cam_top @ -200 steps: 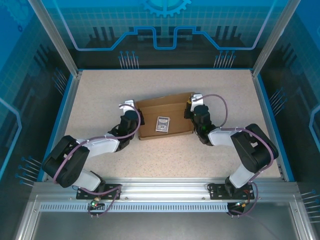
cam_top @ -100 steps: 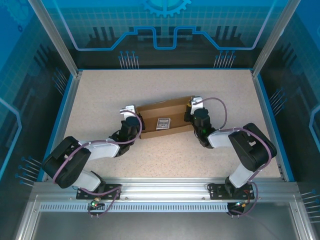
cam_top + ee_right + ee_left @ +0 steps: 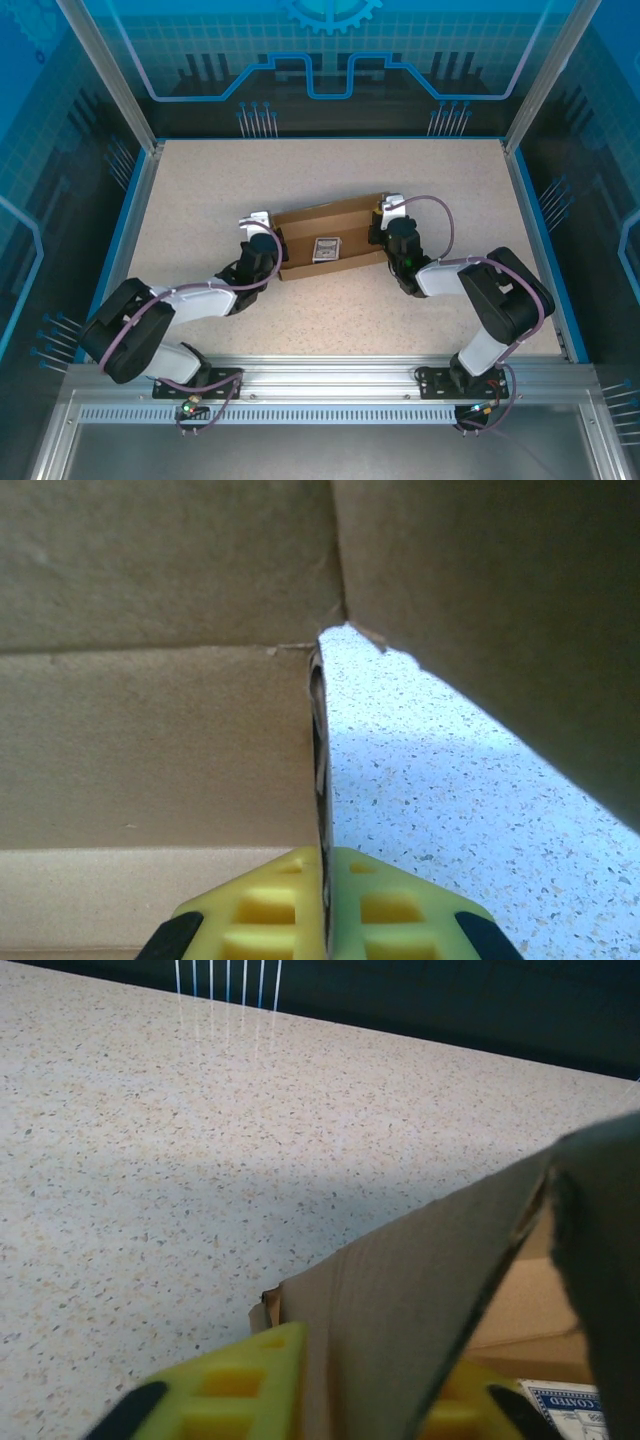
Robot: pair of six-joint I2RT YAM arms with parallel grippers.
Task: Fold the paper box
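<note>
Top view: a speckled beige tabletop (image 3: pixel 200 190) edged by a thin blue rim (image 3: pixel 330 138) fills the floor of an enclosure. Aluminium posts (image 3: pixel 105 75) rise at the far corners, and translucent blue wall panels (image 3: pixel 330 50) printed with grid and circuit lines close the far, left and right sides. An aluminium rail (image 3: pixel 330 375) along the near edge carries both arm bases.

The paper box (image 3: pixel 330 238), plain brown cardboard with its walls partly raised, lies near the centre of the tabletop, its long side running left to right and slightly skewed. A blue-and-white patterned card (image 3: pixel 325 248) rests on the box's floor.

The left gripper (image 3: pixel 277 242) meets the box's left end. In the left wrist view its yellow fingers (image 3: pixel 240 1390) stand on either side of an upright cardboard wall; whether they press on it cannot be told.

The right gripper (image 3: pixel 378 222) is at the box's right end. In the right wrist view its fingers (image 3: pixel 270 900) are closed tight on the thin edge of a cardboard panel, with bare tabletop (image 3: pixel 450 780) beyond.
</note>
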